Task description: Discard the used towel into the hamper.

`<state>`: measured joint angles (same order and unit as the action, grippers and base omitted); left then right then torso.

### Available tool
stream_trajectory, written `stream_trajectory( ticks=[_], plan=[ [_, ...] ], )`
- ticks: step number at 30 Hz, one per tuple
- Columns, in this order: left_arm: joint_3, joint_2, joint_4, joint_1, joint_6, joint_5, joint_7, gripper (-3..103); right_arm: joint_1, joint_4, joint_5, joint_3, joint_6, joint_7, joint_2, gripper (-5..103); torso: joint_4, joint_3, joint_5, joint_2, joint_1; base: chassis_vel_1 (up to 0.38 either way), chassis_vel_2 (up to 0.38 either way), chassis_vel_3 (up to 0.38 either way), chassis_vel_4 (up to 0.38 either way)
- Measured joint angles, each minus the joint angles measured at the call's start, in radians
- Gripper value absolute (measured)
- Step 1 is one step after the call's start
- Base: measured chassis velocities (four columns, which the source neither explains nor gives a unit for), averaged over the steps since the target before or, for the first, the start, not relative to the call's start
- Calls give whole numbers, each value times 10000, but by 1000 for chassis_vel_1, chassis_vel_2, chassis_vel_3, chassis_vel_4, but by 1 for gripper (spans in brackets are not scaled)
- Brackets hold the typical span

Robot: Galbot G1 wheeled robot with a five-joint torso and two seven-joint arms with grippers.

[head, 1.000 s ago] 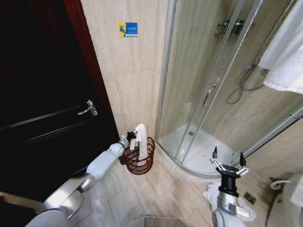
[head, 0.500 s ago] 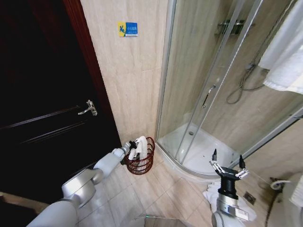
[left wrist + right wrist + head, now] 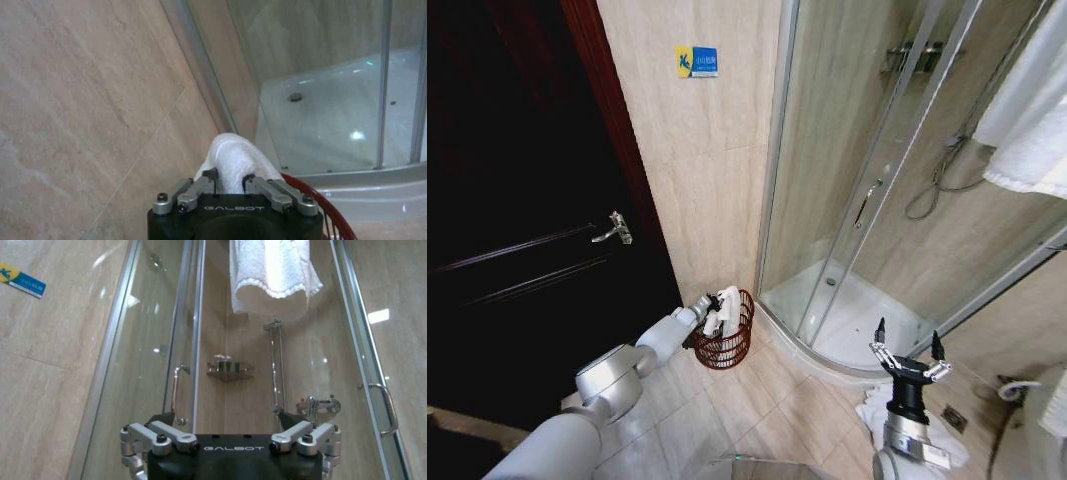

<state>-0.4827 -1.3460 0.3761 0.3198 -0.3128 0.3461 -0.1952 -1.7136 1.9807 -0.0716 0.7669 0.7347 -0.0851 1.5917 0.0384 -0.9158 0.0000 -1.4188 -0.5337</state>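
The hamper (image 3: 724, 345), a dark reddish-brown wire basket, stands on the floor against the tiled wall, beside the shower enclosure. My left gripper (image 3: 710, 311) hangs at its rim, opening on the used white towel (image 3: 725, 308), which droops into the basket. From the left wrist, the towel (image 3: 232, 160) bulges out between the opening fingers (image 3: 211, 176), with the hamper's red rim (image 3: 319, 207) just below. Far from the basket, my right gripper (image 3: 905, 346) is held upright at the lower right, open with nothing between its fingers.
A dark wooden door (image 3: 517, 230) with a metal handle (image 3: 615, 229) is at the left. The glass shower enclosure (image 3: 867, 190) with a white tray (image 3: 852, 315) fills the right. White towels hang at the upper right (image 3: 1027, 120), and more white cloth (image 3: 874, 410) lies on the floor.
My left arm has reached farther forward and lowered the towel, from above the rim down into the hamper. The right gripper has sunk slightly.
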Motion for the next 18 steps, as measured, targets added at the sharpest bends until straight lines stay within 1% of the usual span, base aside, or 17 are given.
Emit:
stream_trajectory(
  ticks=[1, 3, 4, 5, 7, 8, 10, 12, 13, 15, 17, 18],
  plan=[
    [-13, 39, 14, -22, 66, -122, -219, 26, -22, 23, -14, 12, 3, -1, -2, 100, 0, 0, 0, 0, 0, 0, 0, 0, 0],
    [-114, 238, 86, -39, 296, -717, -991, 36, -77, 94, -33, 28, 6, -2, -4, 100, 0, 0, 0, 0, 1, 0, 0, 0, 0],
    [-114, 238, 86, -39, 296, -717, -991, 36, -77, 94, -33, 28, 6, -2, -4, 100, 0, 0, 0, 0, 1, 0, 0, 0, 0],
    [-141, 310, 87, -39, 450, -1038, -1284, 36, -107, 128, -37, 32, 11, -2, 0, 100, 2, 0, 0, 0, 0, 0, 0, 0, 0],
    [-170, 419, 76, -39, 724, -1660, -1555, 47, -166, 142, -42, 40, 45, -5, 4, 100, 3, 0, 1, 0, 1, 0, 0, 0, 0],
    [-170, 419, 76, -39, 724, -1660, -1555, 47, -166, 142, -42, 40, 45, -5, 4, 100, 3, 0, 1, 0, 1, 0, 0, 0, 0],
    [-249, 533, 82, -45, 866, -2057, -1835, 58, -214, 129, -43, 43, 92, -8, 9, 100, 2, 0, -1, 0, 1, 0, 0, 0, 0],
    [-286, 596, 99, -68, 859, -2140, -1961, 70, -232, 99, -44, 41, 110, -14, 24, 100, 2, 0, 0, 0, 1, 0, 0, 0, 0],
    [-286, 596, 99, -68, 859, -2140, -1961, 70, -232, 99, -44, 41, 110, -14, 24, 100, 2, 0, 0, 0, 1, 0, 0, 0, 0],
    [-275, 605, 115, -73, 813, -2149, -1965, 81, -205, 82, -34, 22, 112, -14, 72, 100, 2, 0, -1, 0, 1, 0, 0, 0, 0],
    [-255, 605, 127, -74, 784, -2146, -1961, 81, -191, 82, -22, 13, 112, -13, 92, 100, 1, 0, -1, 0, 1, 0, 0, 0, 0],
    [-208, 608, 146, -73, 738, -2134, -1962, 85, -176, 85, -4, 0, 109, -4, 112, 100, 1, 0, -1, 0, 1, 0, 0, 0, 0]
  ],
)
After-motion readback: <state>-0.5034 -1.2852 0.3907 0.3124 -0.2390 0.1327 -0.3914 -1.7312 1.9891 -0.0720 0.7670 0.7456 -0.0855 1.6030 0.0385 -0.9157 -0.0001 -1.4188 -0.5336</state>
